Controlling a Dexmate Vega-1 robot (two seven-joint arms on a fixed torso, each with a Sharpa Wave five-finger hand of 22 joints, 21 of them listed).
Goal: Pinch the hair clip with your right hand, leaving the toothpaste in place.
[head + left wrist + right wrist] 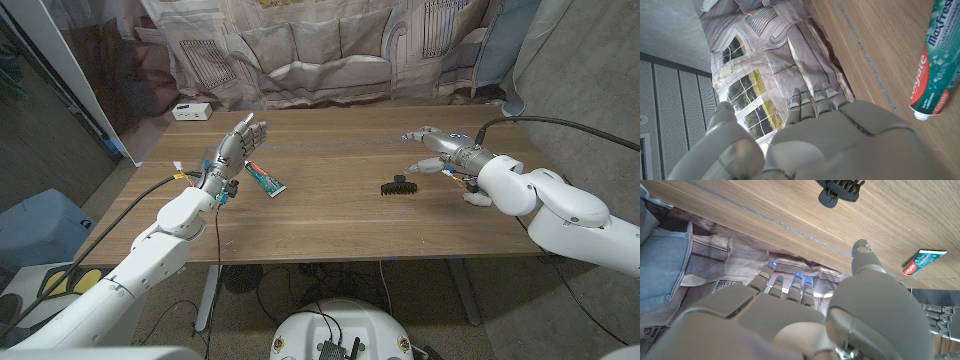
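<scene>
On the table (330, 210), right of its middle, the black hair clip (399, 185) lies by itself, touching nothing. The right hand (440, 150) hovers just beyond and to the right of it, near but apart, with its fingers spread and nothing between them; the thumb (425, 166) reaches toward the clip's side without meeting it. In the right wrist view the clip (840, 190) sits on the wood ahead of the thumb tip (861, 247), with a clear gap of bare board between them.

The toothpaste (266, 179) lies flat on the left half, well apart from the clip, slanting, its white-capped end nearer the left hand (237, 143). That hand stands raised just beside the tube, fingers extended and apart, holding nothing. The left wrist view shows the tube (935, 65) lying on the wood off to the side of the hand (815, 135), not touched.

A small white box (191, 111) sits at the far left corner.
</scene>
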